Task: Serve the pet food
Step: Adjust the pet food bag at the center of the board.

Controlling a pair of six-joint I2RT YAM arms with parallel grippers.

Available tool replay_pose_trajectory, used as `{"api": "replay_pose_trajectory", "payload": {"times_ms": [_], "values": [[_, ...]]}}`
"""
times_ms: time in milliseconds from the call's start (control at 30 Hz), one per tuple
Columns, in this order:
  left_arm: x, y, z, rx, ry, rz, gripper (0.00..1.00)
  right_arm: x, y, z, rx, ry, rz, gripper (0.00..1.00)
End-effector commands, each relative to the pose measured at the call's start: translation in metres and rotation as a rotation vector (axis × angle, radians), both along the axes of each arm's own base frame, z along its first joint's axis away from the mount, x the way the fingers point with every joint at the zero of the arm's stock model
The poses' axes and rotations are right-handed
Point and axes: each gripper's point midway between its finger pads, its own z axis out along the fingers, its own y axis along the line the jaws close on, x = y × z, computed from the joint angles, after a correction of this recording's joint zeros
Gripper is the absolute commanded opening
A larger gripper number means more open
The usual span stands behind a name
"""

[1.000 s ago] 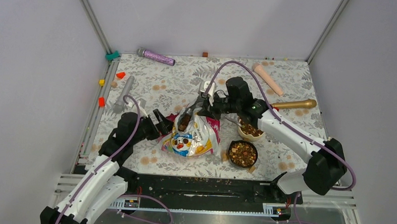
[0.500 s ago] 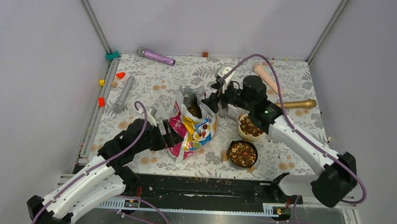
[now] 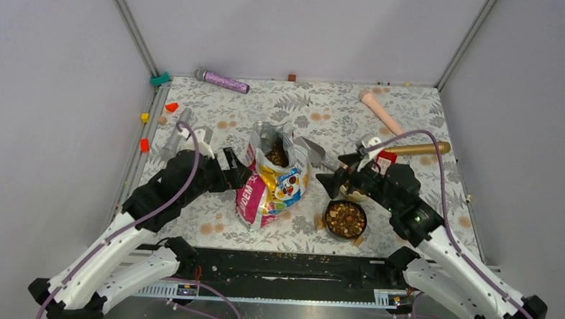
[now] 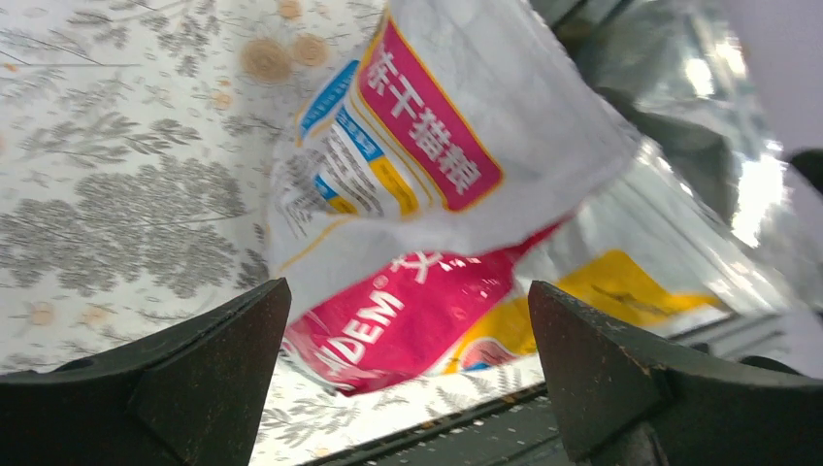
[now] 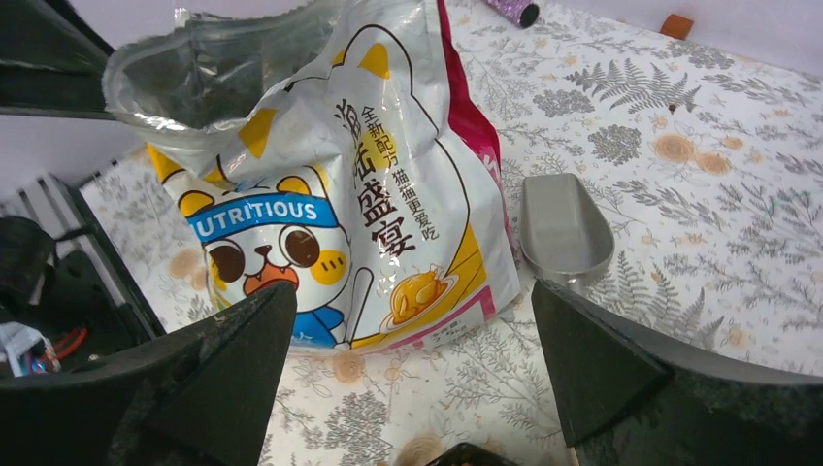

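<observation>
The pet food bag [image 3: 273, 184] stands upright mid-table, its top open with brown pet food [image 3: 277, 157] showing inside. More kibble fills a black bowl [image 3: 345, 219] to its right. A grey scoop [image 3: 313, 153] lies empty beside the bag. My left gripper [image 3: 234, 174] is open at the bag's left side; the left wrist view shows the bag [image 4: 427, 184] just beyond the open gripper [image 4: 408, 379], untouched. My right gripper [image 3: 334, 175] is open, right of the bag and above the bowls. In the right wrist view, bag [image 5: 359, 194] and scoop [image 5: 565, 229] lie ahead of the gripper [image 5: 412, 379].
A purple glitter microphone [image 3: 222, 80] lies at the back, a gold one [image 3: 418, 147] and a peach cylinder [image 3: 381, 112] at the right, a grey one [image 3: 176, 133] at the left. Small coloured blocks [image 3: 145, 145] line the left edge. A black rail [image 3: 289, 264] runs along the near edge.
The right gripper opened, let go of the bag's top and drew back to the right, over the bowls. The bag went from leaning to upright. The left gripper stayed open beside it.
</observation>
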Motion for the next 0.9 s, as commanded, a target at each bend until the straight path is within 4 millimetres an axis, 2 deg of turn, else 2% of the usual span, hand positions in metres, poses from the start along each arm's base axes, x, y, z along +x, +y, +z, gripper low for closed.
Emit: {"api": "replay_pose_trajectory", "payload": {"times_ms": [0, 67, 233, 400, 533, 700, 867], "values": [[0.024, 0.012, 0.004, 0.192, -0.053, 0.023, 0.94, -0.01, -0.02, 0.028, 0.199, -0.021, -0.102, 1.0], [0.023, 0.008, 0.0, 0.2, -0.052, -0.008, 0.94, -0.015, -0.025, 0.023, 0.222, 0.004, -0.118, 0.99], [0.012, -0.022, 0.019, 0.03, -0.142, -0.155, 0.95, -0.02, -0.02, 0.0, 0.226, 0.06, -0.092, 0.99], [0.022, -0.008, 0.045, -0.015, -0.213, -0.035, 0.98, -0.017, -0.016, -0.007, 0.224, 0.102, -0.097, 0.99], [0.029, -0.019, 0.06, -0.034, -0.231, -0.057, 0.98, -0.018, -0.013, -0.005, 0.254, 0.112, -0.086, 0.99], [0.044, -0.034, 0.06, 0.005, -0.204, -0.081, 0.96, -0.022, -0.01, -0.001, 0.285, 0.117, -0.061, 0.99], [0.053, -0.054, 0.053, 0.008, -0.172, -0.143, 0.84, -0.023, -0.011, 0.0, 0.294, 0.113, -0.06, 0.99]]}}
